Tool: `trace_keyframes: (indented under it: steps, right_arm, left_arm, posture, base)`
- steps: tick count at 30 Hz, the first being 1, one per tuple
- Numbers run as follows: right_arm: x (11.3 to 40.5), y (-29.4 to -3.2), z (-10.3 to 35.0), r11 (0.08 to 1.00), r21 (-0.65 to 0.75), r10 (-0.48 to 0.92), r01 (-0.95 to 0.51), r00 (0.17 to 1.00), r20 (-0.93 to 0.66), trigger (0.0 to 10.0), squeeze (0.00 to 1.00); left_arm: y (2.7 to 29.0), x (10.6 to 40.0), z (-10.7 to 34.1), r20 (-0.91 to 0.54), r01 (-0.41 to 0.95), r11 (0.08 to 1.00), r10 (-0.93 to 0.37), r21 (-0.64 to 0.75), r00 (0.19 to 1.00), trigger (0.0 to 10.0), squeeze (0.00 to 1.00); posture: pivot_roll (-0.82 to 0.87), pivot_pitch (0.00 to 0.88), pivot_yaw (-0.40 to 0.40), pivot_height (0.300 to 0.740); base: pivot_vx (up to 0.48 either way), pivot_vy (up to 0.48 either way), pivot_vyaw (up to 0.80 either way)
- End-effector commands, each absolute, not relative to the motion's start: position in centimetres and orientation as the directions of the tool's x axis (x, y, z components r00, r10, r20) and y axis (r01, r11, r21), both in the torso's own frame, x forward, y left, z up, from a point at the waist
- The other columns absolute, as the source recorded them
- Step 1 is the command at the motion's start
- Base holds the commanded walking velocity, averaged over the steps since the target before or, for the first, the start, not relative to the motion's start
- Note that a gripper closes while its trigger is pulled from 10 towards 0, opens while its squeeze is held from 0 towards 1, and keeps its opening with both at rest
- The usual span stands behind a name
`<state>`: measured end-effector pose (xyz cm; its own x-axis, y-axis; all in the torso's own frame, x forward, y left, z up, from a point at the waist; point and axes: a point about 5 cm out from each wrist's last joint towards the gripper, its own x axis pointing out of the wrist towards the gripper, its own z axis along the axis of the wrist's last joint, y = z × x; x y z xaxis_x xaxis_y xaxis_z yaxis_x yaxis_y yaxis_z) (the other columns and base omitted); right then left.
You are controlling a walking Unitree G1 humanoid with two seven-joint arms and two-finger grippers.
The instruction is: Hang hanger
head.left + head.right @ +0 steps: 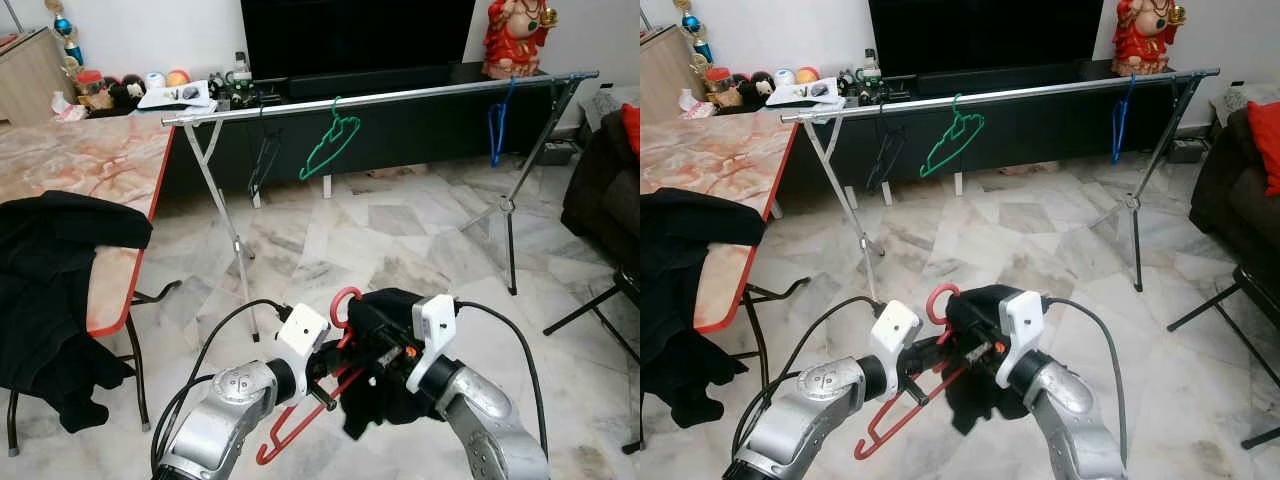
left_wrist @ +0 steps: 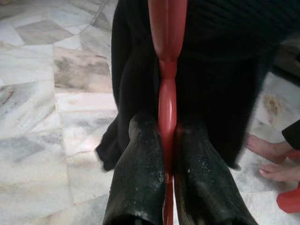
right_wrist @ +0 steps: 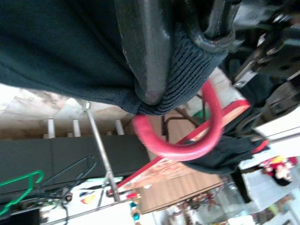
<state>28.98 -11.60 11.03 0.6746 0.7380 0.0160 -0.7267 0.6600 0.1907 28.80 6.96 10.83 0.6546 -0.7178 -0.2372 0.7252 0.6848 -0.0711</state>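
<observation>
White marble floor (image 1: pixel 400 250), marble-topped table (image 1: pixel 70 160), dark TV console (image 1: pixel 400 120) against white wall.

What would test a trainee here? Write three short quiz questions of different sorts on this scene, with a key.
1. True or false: the left pincer is shut on the red hanger.
2. Multiple choice: which hanger hangs on the metal rail between the other two? A) black hanger B) green hanger C) blue hanger
3. Short answer: what does the right pincer grip near the red hanger's hook?

Key: 1. True. 2. B. 3. The black garment, pinched at the hanger's neck.
</observation>
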Motion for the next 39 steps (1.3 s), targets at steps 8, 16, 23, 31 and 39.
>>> trace_keyframes:
  steps: [8, 16, 23, 31, 39]
  right_arm:
    - [26.6, -10.3, 12.5, 0.491, 0.189, 0.853, -0.85, 0.513, 0.092, 10.0, 0.0]
    - [26.0, -10.9, 12.0, 0.492, 0.166, 0.86, -0.854, 0.507, 0.056, 10.0, 0.0]
    - [27.8, -13.1, 11.6, 0.67, 0.134, 0.736, -0.73, 0.677, 0.009, 10.0, 0.0]
    - [26.7, -11.9, 12.2, 0.56, 0.138, 0.821, -0.817, 0.569, 0.041, 10.0, 0.0]
    - [26.3, -12.0, 11.8, 0.552, 0.105, 0.831, -0.827, 0.556, 0.006, 10.0, 0.0]
  left_arm:
    - [6.9, 28.8, 11.0, -0.215, 0.724, 0.685, -0.72, -0.077, 0.659, 10.0, 0.0]
    - [6.8, 28.8, 11.0, -0.21, 0.727, 0.683, -0.724, -0.076, 0.658, 10.0, 0.0]
    - [6.8, 28.9, 11.1, -0.204, 0.722, 0.688, -0.72, -0.08, 0.663, 10.0, 0.0]
    - [6.8, 28.9, 11.1, -0.201, 0.721, 0.689, -0.719, -0.079, 0.665, 10.0, 0.0]
    - [6.8, 29.1, 11.5, -0.177, 0.718, 0.692, -0.718, -0.075, 0.673, 10.0, 0.0]
  posture:
    - [0.07, 0.067, 0.05, 0.74]
    - [0.06, 0.064, 0.05, 0.74]
    - [0.07, 0.069, 0.049, 0.74]
    - [0.07, 0.073, 0.047, 0.74]
    - [0.06, 0.075, 0.046, 0.74]
  base:
    - [0.0, 0.0, 0.0]
    - [0.0, 0.0, 0.0]
    - [0.0, 0.0, 0.0]
    - [0.0, 0.0, 0.0]
    - [0.0, 0.0, 0.0]
